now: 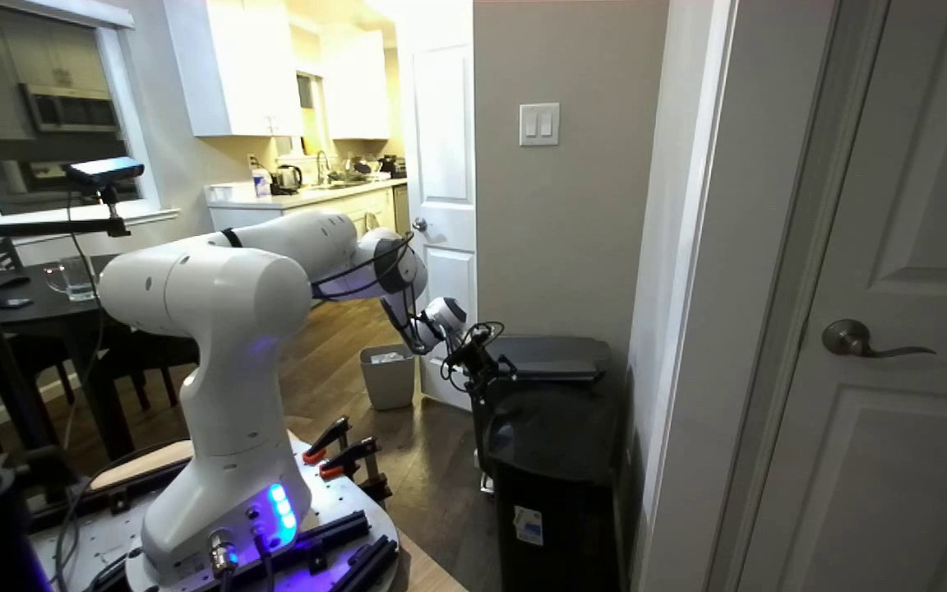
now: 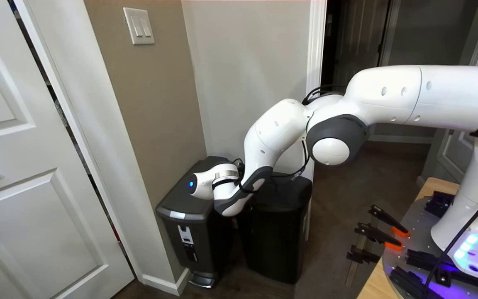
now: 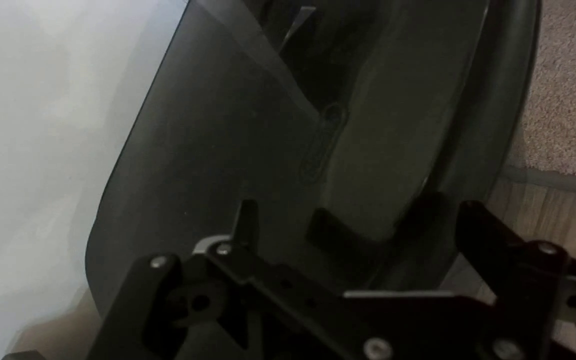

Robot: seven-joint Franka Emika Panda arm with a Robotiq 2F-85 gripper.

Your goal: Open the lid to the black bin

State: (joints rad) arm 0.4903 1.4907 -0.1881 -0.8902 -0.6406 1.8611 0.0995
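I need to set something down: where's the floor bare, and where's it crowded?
Dark floor looks bare between the tall black plastic bin and the orange-tipped black clamps. Brown wood floor shows beside the small grey plastic bin. It's crowded around the tall bin: the pale wall and charcoal plastic pedal bin stand close, and the jaws hang open by its lid.

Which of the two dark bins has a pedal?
The dark-grey bin below the wall switch: a silver pedal shows at its base, none on the black bin.
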